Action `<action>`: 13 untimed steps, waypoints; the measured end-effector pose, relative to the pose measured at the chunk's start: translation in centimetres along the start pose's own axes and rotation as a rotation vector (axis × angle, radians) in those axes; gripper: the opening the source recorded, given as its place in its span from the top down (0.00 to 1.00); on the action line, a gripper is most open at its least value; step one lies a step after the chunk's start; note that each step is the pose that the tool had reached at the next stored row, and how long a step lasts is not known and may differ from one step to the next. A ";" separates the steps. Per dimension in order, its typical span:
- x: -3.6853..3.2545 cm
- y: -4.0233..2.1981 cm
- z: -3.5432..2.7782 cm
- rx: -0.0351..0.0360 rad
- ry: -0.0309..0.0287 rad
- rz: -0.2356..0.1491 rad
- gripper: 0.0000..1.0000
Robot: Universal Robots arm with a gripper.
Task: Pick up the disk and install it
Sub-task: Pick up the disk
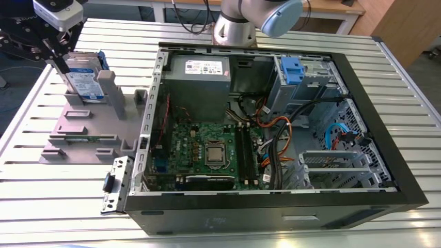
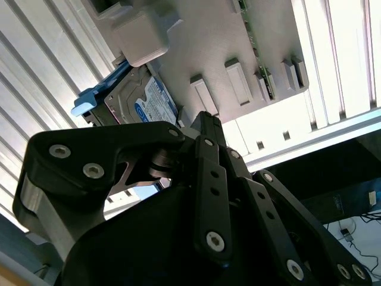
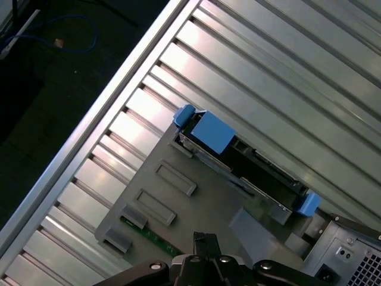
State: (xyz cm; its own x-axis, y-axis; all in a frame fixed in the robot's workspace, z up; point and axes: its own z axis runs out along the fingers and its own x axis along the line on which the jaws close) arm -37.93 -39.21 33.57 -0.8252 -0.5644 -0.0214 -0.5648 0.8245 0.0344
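The disk (image 1: pixel 86 77) stands on edge in the grey plastic stand (image 1: pixel 82 126) at the exterior view's left, its white-and-blue label facing outward and its blue bracket around it. My gripper (image 1: pixel 61 64) hangs just above and beside the disk's upper edge. Its black fingers look shut with nothing between them. In the second wrist view the gripper (image 2: pixel 205 122) sits close to the labelled disk (image 2: pixel 152 101) on the stand (image 2: pixel 208 42). The first wrist view looks down on the disk (image 3: pixel 238 158) with blue bracket tabs at both ends, apart from the gripper (image 3: pixel 205 241).
An open computer case (image 1: pixel 276 206) lies on the slatted metal table (image 1: pixel 69 206) to the exterior view's right of the stand. Inside are a grey power-supply box (image 1: pixel 198 72), a motherboard (image 1: pixel 206 150), loose cables (image 1: pixel 282 129) and a blue drive bay (image 1: pixel 293 70). The arm's base (image 1: pixel 234 31) stands behind the case.
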 end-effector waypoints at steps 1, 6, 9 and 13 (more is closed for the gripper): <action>0.00 0.00 0.00 0.0000 -0.0001 -0.001 0.89; 0.00 0.00 0.00 -0.0001 0.0001 -0.005 0.89; 0.00 0.00 0.00 -0.0002 0.0002 -0.007 0.89; 0.00 0.00 0.00 -0.0002 0.0003 -0.010 0.89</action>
State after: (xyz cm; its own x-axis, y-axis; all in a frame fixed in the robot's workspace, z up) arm -37.93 -39.21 33.56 -0.8193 -0.5729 -0.0215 -0.5733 0.8186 0.0344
